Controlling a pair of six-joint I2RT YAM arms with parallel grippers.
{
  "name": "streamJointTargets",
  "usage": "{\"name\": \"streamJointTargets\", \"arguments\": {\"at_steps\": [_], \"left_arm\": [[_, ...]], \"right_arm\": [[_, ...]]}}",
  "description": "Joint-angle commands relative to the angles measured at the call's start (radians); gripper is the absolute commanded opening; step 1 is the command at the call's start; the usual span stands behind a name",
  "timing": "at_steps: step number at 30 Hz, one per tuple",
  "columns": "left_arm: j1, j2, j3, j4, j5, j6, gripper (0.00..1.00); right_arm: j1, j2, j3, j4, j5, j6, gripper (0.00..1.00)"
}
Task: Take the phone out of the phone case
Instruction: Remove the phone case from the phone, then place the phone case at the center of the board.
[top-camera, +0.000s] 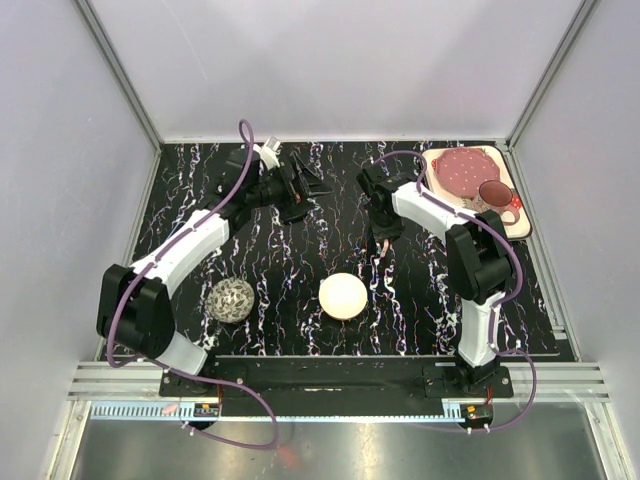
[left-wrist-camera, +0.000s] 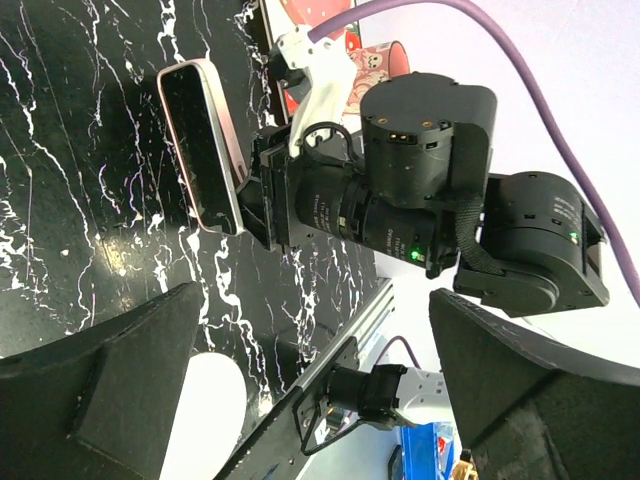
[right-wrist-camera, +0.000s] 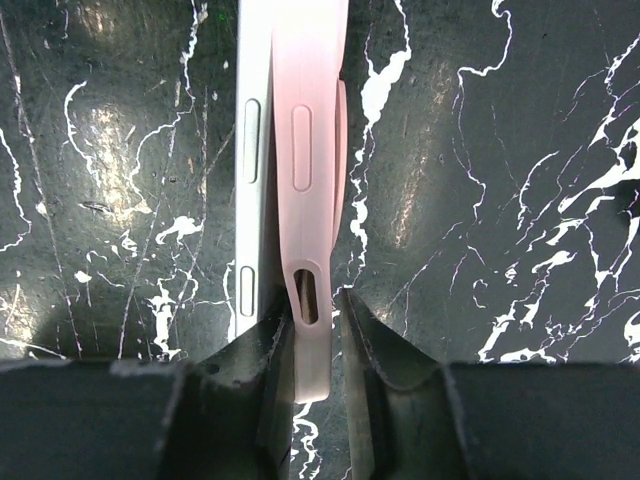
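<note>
Down at my left, a speckled ball (top-camera: 232, 299) sits on the black marbled table (top-camera: 420, 310), at about 8 o'clock from the table's middle. My left gripper (top-camera: 306, 190) is stretched out toward 11 o'clock and its fingers (left-wrist-camera: 100, 390) are spread wide apart with nothing between them. From my left wrist I look across the gap at the other gripper and what it carries.

Near the middle, at about 6 o'clock, a cream dome (top-camera: 343, 296) rests on the table, well apart from both my grippers.

My right gripper (top-camera: 383, 240) hangs just to the 2 o'clock side of that dome. Its fingers (right-wrist-camera: 268, 375) are clamped on the end of the pink phone case (right-wrist-camera: 312, 150), which I hold on edge above the table. The phone (right-wrist-camera: 252, 140) lies along the case's 9 o'clock side in my right wrist view, its silver edge and side buttons showing, pressed against the case. My left wrist view shows its dark screen, rimmed in pink. I cannot tell how much of the phone is seated in the case.

Off at 2 o'clock, in the far right corner, a tray (top-camera: 432, 158) holds a red mug (top-camera: 495, 195).
</note>
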Motion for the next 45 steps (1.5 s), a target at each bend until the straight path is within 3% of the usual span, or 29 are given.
{"name": "streamJointTargets", "arguments": {"at_steps": [1,15,23,26,30,39,45], "left_arm": [[-0.013,0.015,0.008,0.027,-0.005,0.018,0.99],[-0.046,0.052,0.006,0.027,-0.002,0.023,0.99],[-0.059,0.072,0.001,0.049,0.009,0.011,0.99],[-0.059,0.078,0.004,0.049,0.013,0.011,0.99],[-0.059,0.083,0.011,0.041,0.012,0.012,0.99],[-0.059,0.095,0.026,0.018,0.009,0.027,0.99],[-0.058,0.077,0.027,-0.009,0.001,0.050,0.99]], "right_arm": [[0.001,0.052,-0.033,0.138,-0.007,0.020,0.29],[-0.067,0.101,-0.195,0.346,-0.081,0.068,0.28],[-0.071,0.098,-0.217,0.372,-0.110,0.082,0.27],[-0.077,0.049,-0.228,0.375,-0.110,0.090,0.20],[-0.102,-0.029,-0.235,0.366,-0.113,0.094,0.00],[-0.185,-0.148,-0.197,0.352,-0.202,0.102,0.00],[-0.235,-0.209,-0.230,0.356,-0.380,0.122,0.00]]}}
